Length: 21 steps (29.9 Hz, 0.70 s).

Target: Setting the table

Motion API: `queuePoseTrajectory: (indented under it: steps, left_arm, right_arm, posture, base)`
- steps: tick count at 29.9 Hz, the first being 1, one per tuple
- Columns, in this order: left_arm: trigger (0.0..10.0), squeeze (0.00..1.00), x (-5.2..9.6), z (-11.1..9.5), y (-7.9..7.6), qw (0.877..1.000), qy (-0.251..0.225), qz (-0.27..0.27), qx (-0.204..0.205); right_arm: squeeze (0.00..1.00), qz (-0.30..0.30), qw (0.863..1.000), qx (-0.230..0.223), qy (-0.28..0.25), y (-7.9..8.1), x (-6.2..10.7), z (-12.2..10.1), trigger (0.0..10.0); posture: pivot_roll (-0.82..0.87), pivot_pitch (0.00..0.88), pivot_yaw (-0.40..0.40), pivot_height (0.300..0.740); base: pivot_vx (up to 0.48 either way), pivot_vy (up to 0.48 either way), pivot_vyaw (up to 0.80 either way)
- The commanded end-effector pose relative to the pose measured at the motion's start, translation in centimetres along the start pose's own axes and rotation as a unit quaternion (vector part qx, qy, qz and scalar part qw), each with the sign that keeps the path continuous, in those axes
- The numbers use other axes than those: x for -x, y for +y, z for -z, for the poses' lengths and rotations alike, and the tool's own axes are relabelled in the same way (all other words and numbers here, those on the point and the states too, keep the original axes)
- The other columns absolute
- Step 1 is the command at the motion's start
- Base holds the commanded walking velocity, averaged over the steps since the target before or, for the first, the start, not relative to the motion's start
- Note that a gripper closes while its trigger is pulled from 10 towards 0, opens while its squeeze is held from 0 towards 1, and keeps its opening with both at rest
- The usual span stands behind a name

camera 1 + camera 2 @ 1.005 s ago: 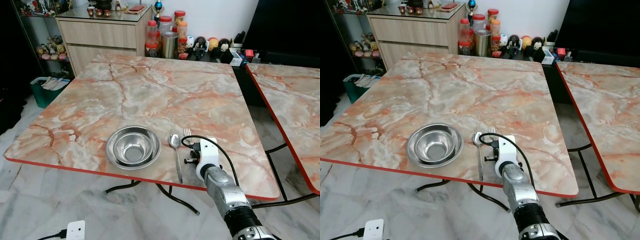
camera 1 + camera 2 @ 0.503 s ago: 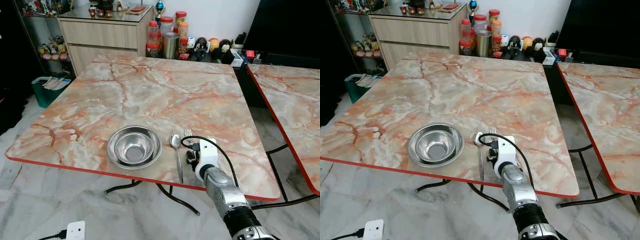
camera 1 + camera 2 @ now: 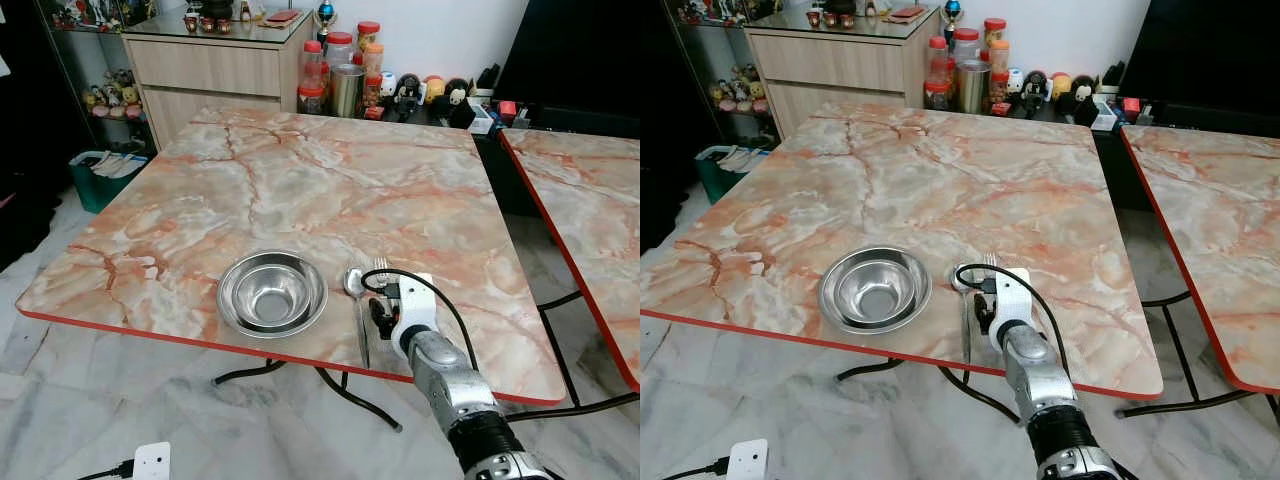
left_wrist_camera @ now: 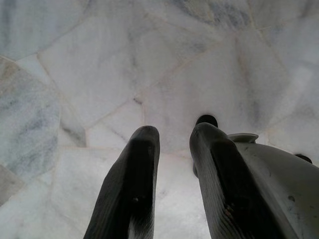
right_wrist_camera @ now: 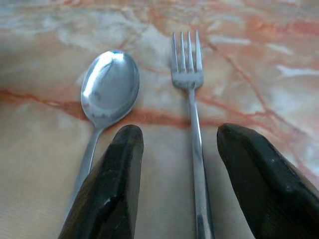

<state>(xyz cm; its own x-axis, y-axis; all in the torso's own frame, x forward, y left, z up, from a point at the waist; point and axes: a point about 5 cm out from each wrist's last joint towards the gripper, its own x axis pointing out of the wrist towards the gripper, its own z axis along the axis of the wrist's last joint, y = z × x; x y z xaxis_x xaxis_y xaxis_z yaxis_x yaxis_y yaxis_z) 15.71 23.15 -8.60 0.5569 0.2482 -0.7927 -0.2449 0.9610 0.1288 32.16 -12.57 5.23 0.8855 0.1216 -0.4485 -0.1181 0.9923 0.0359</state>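
Marble-patterned table [image 3: 300, 190], orange and grey veining, red edge, stood on a pale marble floor [image 3: 80, 420]. Near its front edge lay a steel bowl [image 3: 272, 293]. Just beside the bowl, on its right, lay a spoon [image 5: 107, 92], then a fork [image 5: 188, 79], side by side, apart, handles toward the front edge.

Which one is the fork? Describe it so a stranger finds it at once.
Start at the marble table, near its front edge, where a steel bowl sits. Right of the bowl lie two utensils side by side; the fork is the farther one, between the open jaws of the right gripper. It has tines, whereas the spoon has a rounded bowl.
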Motion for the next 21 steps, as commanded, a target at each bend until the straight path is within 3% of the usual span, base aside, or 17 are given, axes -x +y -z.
queuePoseTrajectory:
  steps: [1, 10, 13, 18, 21]
  left_arm:
    - [10.0, 0.00, 0.1, 0.4, -0.2, 1.000, 0.008, 0.005, 0.008]
    - [10.0, 0.00, 0.1, 0.5, -0.1, 1.000, 0.010, 0.006, 0.008]
    - [10.0, 0.00, 0.1, 0.6, -0.2, 1.000, 0.011, 0.005, 0.003]
    - [10.0, 0.00, 0.1, 0.2, -1.0, 1.000, 0.003, 0.010, -0.004]
    - [10.0, 0.00, 0.0, 0.0, -1.3, 1.000, -0.001, 0.012, -0.007]
  right_arm:
    - [0.00, 0.009, 1.000, 0.010, -0.019, -0.4, 0.2, -0.9, 10.0]
    - [0.00, 0.040, 0.995, 0.025, -0.091, -1.9, 0.9, -3.7, 10.0]
    - [0.00, 0.045, 0.982, 0.012, -0.184, -2.6, 1.2, -6.4, 10.0]
    - [0.00, 0.054, 0.967, 0.027, -0.248, -3.1, 1.6, -8.6, 10.0]
    - [0.00, 0.064, 0.948, 0.037, -0.309, -3.5, 2.6, -10.4, 10.0]
  posture:
    - [0.07, 0.000, -0.049, 0.740]
    - [0.07, 0.000, -0.047, 0.740]
    - [0.06, 0.000, -0.035, 0.740]
    - [0.05, 0.000, -0.033, 0.740]
    - [0.04, 0.000, -0.031, 0.740]
  base:
    - [0.000, 0.000, 0.00]
    - [0.000, 0.000, 0.00]
    - [0.000, 0.000, 0.00]
    - [0.000, 0.000, 0.00]
    - [0.000, -0.330, 0.00]
